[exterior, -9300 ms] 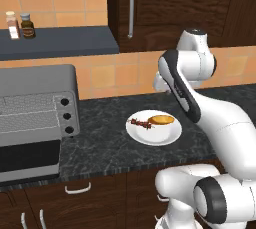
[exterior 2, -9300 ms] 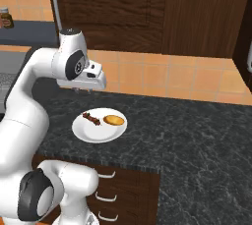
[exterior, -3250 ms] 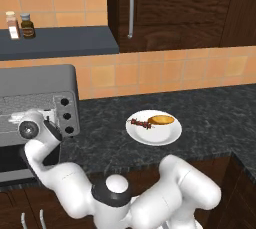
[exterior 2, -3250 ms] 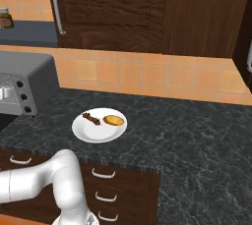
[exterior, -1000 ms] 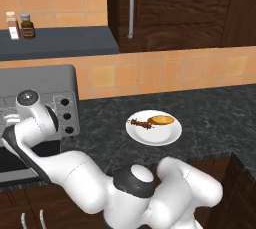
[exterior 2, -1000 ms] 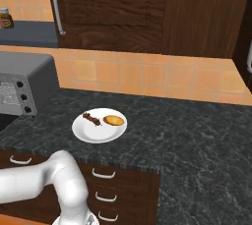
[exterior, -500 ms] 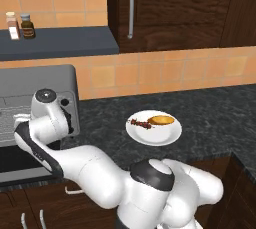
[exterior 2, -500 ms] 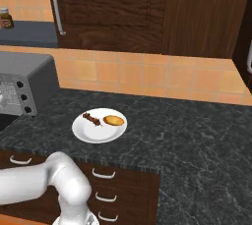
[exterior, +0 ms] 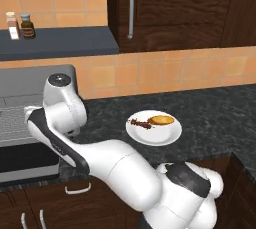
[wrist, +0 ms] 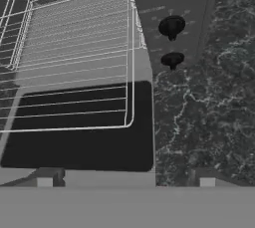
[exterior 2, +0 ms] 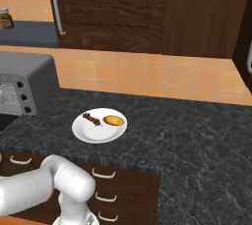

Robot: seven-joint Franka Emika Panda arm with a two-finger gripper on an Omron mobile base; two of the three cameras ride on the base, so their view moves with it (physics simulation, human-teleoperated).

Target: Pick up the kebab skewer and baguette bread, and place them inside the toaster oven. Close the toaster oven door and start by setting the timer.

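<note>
Whether the jaws stand open or closed I cannot tell; just ahead of them lies the toaster oven door, folded down flat, with the wire rack beyond it; well apart, the kebab skewer and baguette bread rest on a white plate.

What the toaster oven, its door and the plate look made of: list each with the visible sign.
Toaster oven: brushed grey metal by its flat matte sheen, probably steel; thin bright wire rack.
Toaster oven door: dark glossy panel in a grey frame, apparently glass.
Plate: smooth plain white, likely ceramic, though plastic can't be ruled out.
</note>
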